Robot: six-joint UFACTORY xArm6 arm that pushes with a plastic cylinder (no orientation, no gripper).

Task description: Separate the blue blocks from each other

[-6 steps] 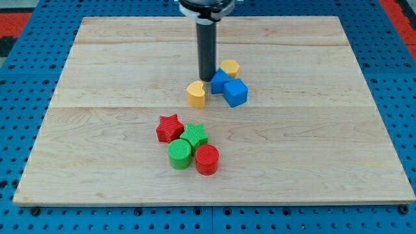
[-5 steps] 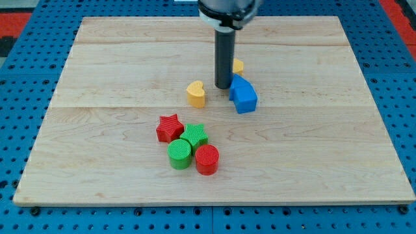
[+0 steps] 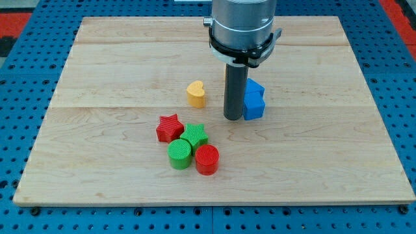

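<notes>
Pressing at nine o'clock of the blue blocks (image 3: 253, 101), my tip (image 3: 234, 117) grasps nothing — bare rod. They sit touching, mid-board; pushing on risks sliding both together — unseparated.

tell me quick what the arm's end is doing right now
No gripper: my tip holds nothing, resting on the board just left of the touching blue blocks.

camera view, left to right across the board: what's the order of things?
red star → green cylinder → yellow heart → red cylinder → my tip → blue blocks, touching the tip's right side.
</notes>
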